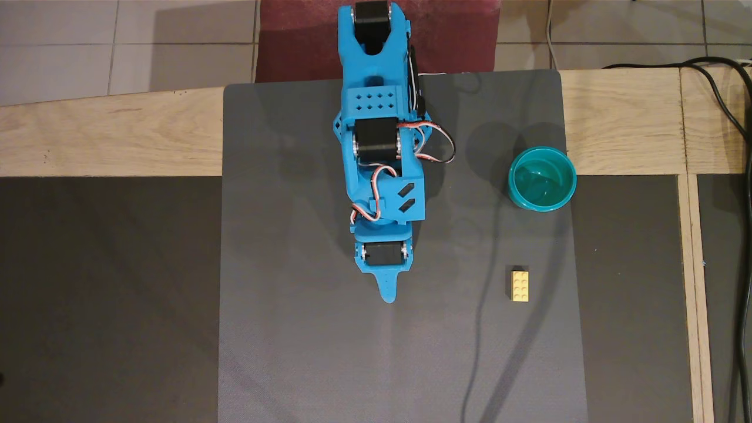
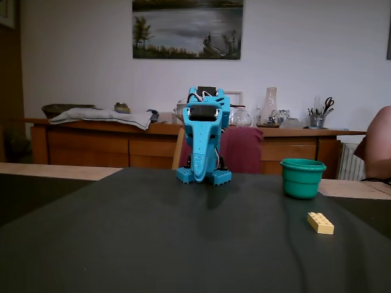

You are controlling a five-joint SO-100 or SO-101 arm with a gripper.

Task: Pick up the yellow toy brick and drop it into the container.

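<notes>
The yellow toy brick (image 1: 520,286) lies flat, studs up, on the dark grey mat (image 1: 294,323), to the right of the arm in the overhead view; it also shows in the fixed view (image 2: 321,223). The teal-green cup (image 1: 529,176) stands upright and empty beyond the brick, near the mat's right edge, and shows in the fixed view (image 2: 302,183) too. The blue arm is folded over its base. My gripper (image 1: 388,294) points down at the mat's middle, looks shut and holds nothing, well left of the brick; in the fixed view it (image 2: 198,177) hangs in front of the base.
The mat lies on a wooden table (image 1: 88,135). Black cables (image 1: 741,176) run along the right edge. A chair with a dark red cloth (image 2: 241,149) stands behind the arm. A sideboard with jars fills the background.
</notes>
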